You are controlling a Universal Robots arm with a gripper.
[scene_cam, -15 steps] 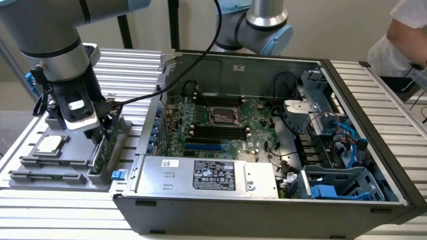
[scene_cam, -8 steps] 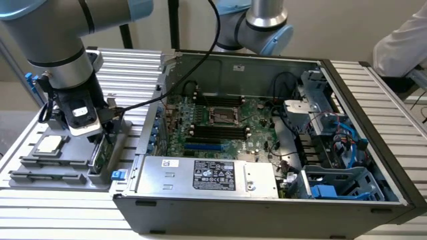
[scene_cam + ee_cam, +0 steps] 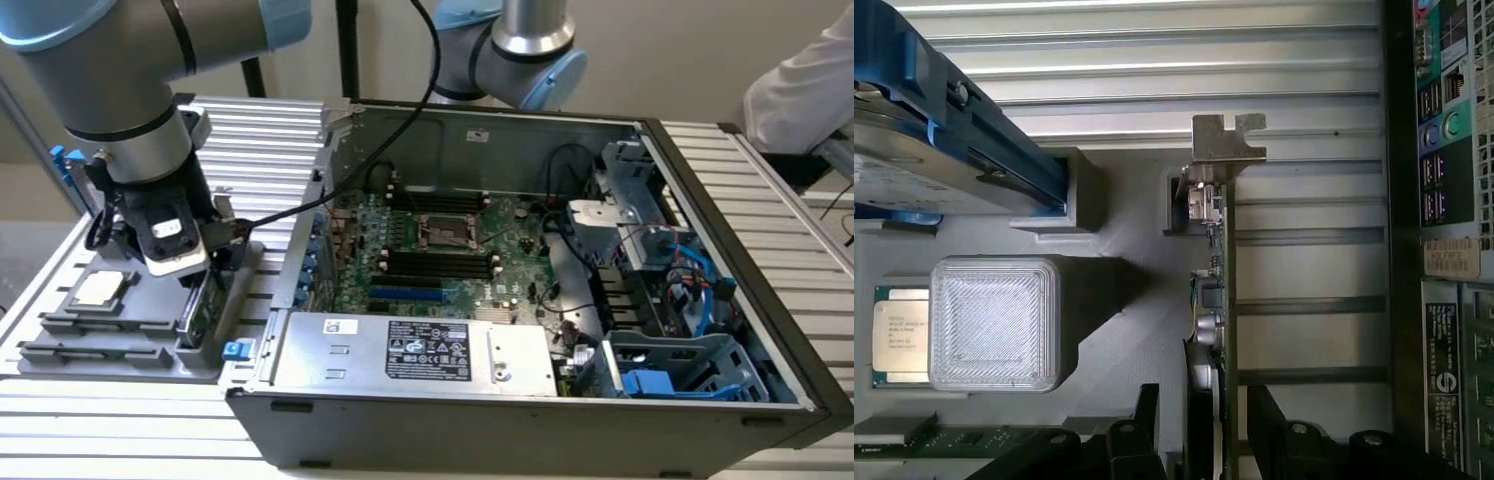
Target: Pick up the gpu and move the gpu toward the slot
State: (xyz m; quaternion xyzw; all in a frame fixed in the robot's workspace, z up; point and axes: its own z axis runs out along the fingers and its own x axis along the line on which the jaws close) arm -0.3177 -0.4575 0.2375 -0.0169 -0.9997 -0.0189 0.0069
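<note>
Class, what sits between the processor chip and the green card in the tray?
A raised square grey block, seen in the wrist view, between chip and card.

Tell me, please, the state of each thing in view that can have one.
gpu, standing on edge in the tray, not gripped.
hand, open, astride the gpu.
chip, lying flat in the tray.
drive, resting in the tray.
case, open, insides exposed.
</note>
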